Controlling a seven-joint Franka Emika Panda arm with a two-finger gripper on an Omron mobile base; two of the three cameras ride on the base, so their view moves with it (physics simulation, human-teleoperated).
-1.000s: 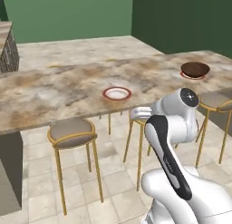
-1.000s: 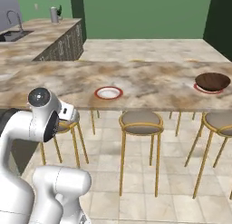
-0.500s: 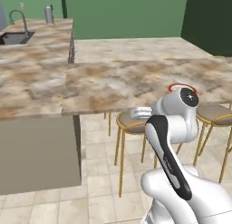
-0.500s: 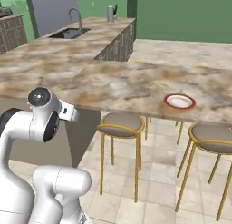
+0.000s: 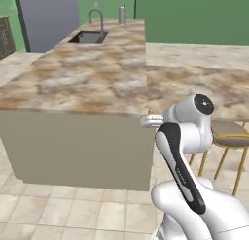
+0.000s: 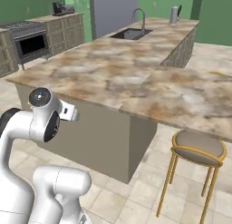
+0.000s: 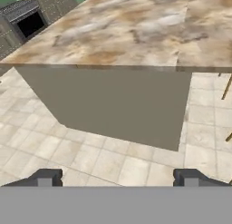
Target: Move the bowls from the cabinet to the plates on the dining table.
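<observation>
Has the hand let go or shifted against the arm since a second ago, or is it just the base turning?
No move of its own: the hand is still open and empty, tucked beside the white arm as before. The base has turned, swinging the view toward the sink.

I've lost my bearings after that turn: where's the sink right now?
The sink is set in the far end of the marbled counter, ahead of the robot, left of centre in the left base view and near the middle in the right base view, with its faucet at its right side.
</observation>
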